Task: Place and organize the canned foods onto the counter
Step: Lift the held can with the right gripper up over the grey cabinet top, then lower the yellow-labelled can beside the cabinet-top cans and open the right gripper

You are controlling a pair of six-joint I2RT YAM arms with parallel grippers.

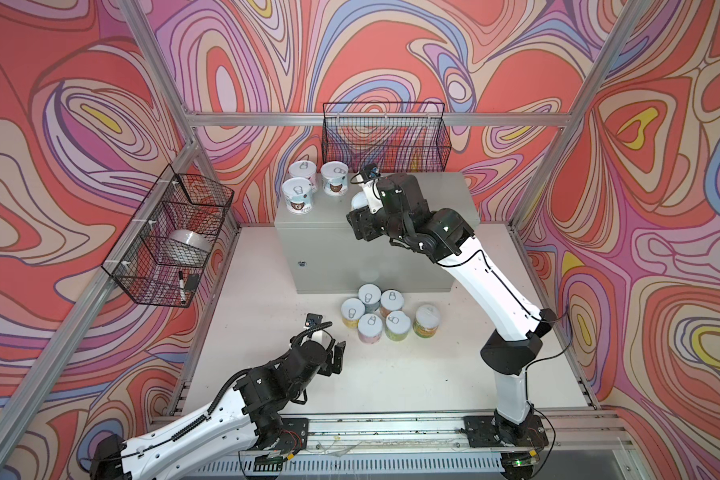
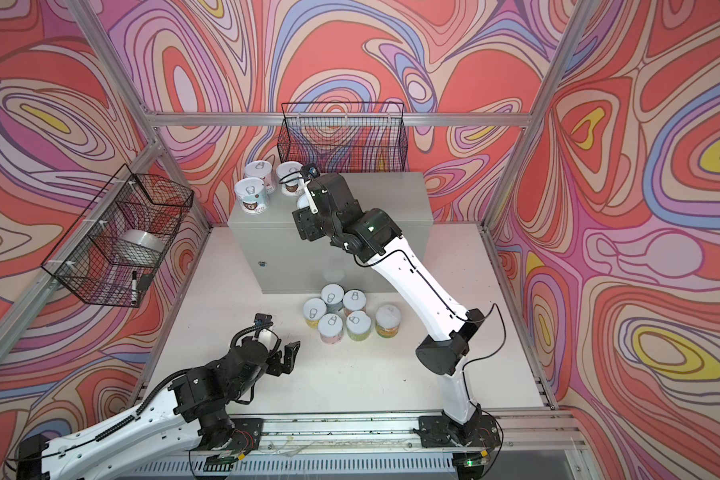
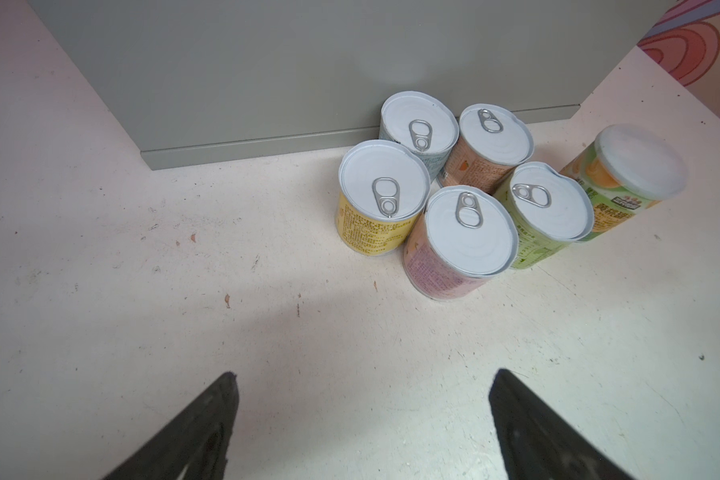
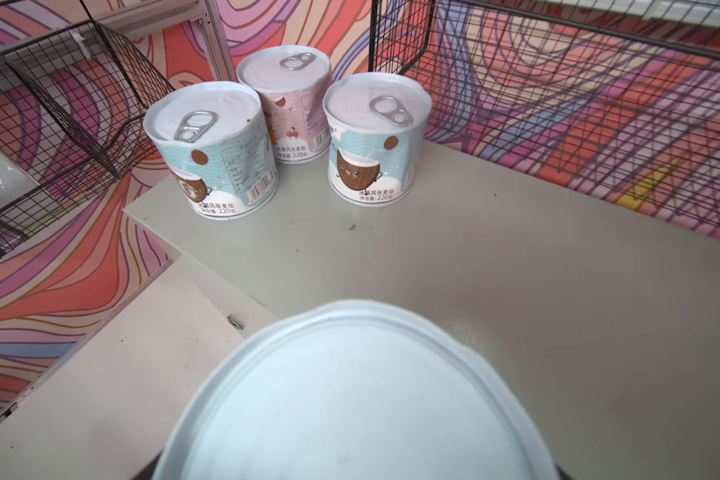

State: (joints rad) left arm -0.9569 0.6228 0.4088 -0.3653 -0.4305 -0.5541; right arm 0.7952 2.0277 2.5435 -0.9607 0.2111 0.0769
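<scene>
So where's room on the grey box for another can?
The light-grey metal counter is bare between three upright paper-labelled cans crowding its back-left corner and the right pincer holding a white-lidded can, and also at its right end by the black wire basket.

I see the cans in front of the bench with smooth, softly shining metal lids and matt paper labels; one wears a cloudy plastic cap. The bench looks like matt painted metal, faintly scuffed on top. The basket behind it is thin black wire.
</scene>
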